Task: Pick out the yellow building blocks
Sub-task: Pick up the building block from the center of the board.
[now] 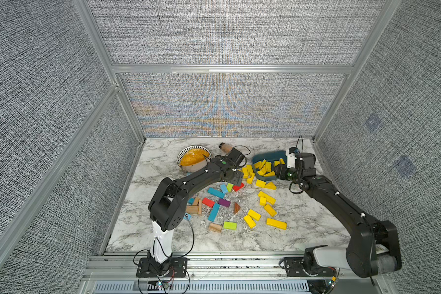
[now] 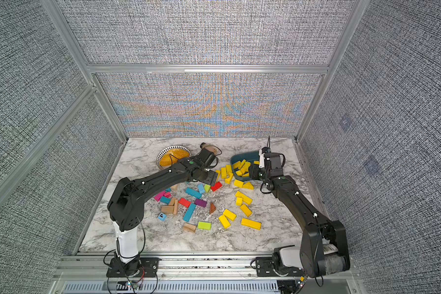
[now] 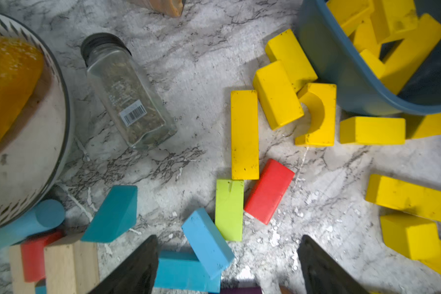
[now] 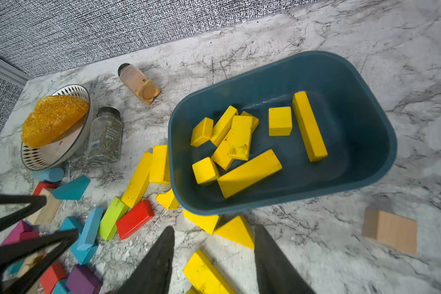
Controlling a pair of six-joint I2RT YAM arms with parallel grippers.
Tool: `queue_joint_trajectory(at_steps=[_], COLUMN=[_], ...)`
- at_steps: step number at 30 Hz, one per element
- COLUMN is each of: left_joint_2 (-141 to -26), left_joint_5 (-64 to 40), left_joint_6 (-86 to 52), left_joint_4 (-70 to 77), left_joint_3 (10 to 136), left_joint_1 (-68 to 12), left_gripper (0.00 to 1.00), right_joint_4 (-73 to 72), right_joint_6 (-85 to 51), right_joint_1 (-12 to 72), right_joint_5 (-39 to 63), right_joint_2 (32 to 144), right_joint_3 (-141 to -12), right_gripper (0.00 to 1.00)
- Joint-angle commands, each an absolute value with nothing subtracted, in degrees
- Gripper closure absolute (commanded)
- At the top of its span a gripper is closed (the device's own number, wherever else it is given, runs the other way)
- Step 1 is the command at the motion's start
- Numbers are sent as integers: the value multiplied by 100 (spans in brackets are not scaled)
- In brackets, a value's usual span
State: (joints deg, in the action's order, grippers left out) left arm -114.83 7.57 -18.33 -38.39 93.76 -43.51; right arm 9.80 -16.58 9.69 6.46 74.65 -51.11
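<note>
Over the marble table (image 1: 303, 229), both bent arms hold empty pincers (image 3: 227, 267) (image 4: 214, 259) apart

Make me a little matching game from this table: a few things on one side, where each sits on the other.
Things:
1. yellow arch block
2. orange sponge
3. purple block
4. yellow cube

Places:
A. inside the blue bin
B. in the patterned bowl
C. on the table just outside the bin
D. among the mixed colours mid-table

Pairs: 1-C, 2-B, 3-D, 4-A
</note>
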Motion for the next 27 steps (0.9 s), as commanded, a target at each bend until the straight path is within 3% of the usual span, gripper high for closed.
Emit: queue_joint_trajectory(at_steps=[1, 9, 27], left_joint_2=[-11907, -12879, -13870], left_joint_5=[460, -67, 132], left_joint_6=[-1593, -1582, -1604], left_joint_4=[-4320, -4647, -4923], left_joint_3=[9824, 10894, 11844], left_joint_1=[-4303, -4257, -4255], left_gripper=[14, 20, 41], right_joint_4=[1012, 993, 978], right_joint_6=[-1558, -1647, -1714], right_joint_1=[954, 950, 931], right_joint_5=[599, 615, 756], right_joint_2=[7217, 6801, 6568], right_joint_3=[-4959, -4319, -4086], right_gripper=[48, 48, 48])
